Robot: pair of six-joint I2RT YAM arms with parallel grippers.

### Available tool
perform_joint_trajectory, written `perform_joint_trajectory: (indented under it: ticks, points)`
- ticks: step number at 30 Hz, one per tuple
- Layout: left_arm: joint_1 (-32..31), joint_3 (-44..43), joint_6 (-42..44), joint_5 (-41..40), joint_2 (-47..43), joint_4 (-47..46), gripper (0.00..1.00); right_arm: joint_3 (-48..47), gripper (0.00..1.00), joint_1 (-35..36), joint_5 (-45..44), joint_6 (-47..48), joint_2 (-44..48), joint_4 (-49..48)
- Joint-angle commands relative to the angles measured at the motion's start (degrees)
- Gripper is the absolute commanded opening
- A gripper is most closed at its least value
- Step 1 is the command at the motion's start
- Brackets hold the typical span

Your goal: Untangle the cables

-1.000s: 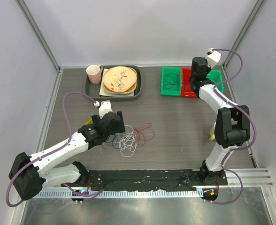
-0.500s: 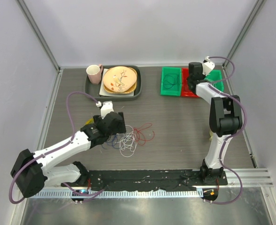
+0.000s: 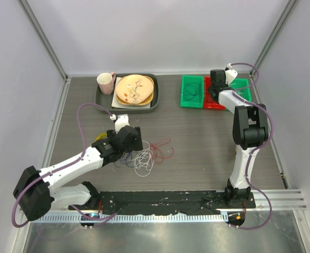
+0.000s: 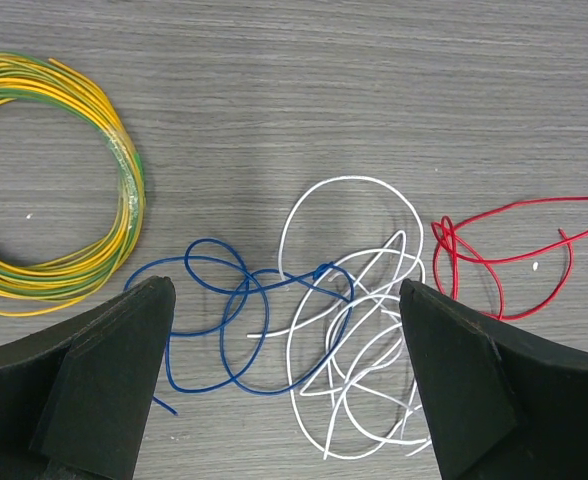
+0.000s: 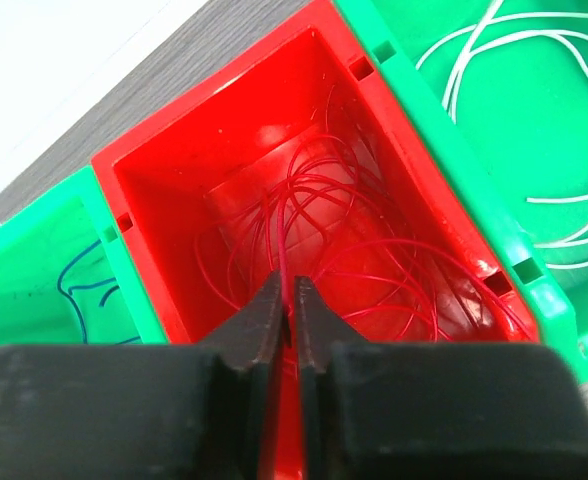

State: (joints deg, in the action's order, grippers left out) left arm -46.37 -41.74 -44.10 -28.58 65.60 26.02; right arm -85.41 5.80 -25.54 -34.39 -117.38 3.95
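The loose cables (image 3: 144, 154) lie in a tangle stretched left to right across the table (image 3: 207, 142). The blue cable (image 4: 229, 320) overlaps the white cable (image 4: 354, 350), and the red cable (image 4: 504, 255) lies just beside it at the right end. The left gripper (image 4: 284, 290) hangs over them, jaws wide, holding nothing. A yellow-green coil (image 4: 124, 180) sits near the blue end, and bare tabletop lies past the red end. At the far edge, the right gripper (image 5: 287, 300), jaws almost closed, pinches a red strand (image 5: 284, 260) over the red bin (image 5: 164, 170).

No legible text, label, brand, number or sign on anything in view.
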Motion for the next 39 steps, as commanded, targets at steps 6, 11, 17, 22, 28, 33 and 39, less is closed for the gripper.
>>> perform_joint_trajectory:
  ticks: [6,11,17,22,28,33,39]
  points:
    - [0.3,-2.0,0.8,2.0,0.8,-1.2,1.00,-0.6,0.38,0.1,1.5,3.5,11.5,1.4]
    - [0.3,-1.9,-0.6,3.4,0.4,-1.3,1.00,3.1,0.58,0.2,3.2,5.6,18.9,2.0]
    - [0.3,-2.1,-3.4,5.5,0.0,0.5,1.00,6.9,0.89,0.5,11.3,8.6,27.7,4.8]
    - [0.3,1.2,-5.7,6.9,-3.1,0.5,1.00,20.3,0.91,3.8,24.1,11.3,39.8,-0.9]
    - [0.3,7.4,-8.4,9.2,-9.3,-0.4,1.00,37.6,0.92,21.9,27.2,19.2,52.5,-4.0]
    - [0.3,12.0,-8.2,16.7,-13.0,-5.0,1.00,52.5,0.92,32.1,39.9,19.3,53.8,-18.0]
    - [0.3,14.8,-8.5,25.0,-12.0,-11.2,1.00,55.7,0.92,35.4,29.4,23.5,48.8,-22.4]
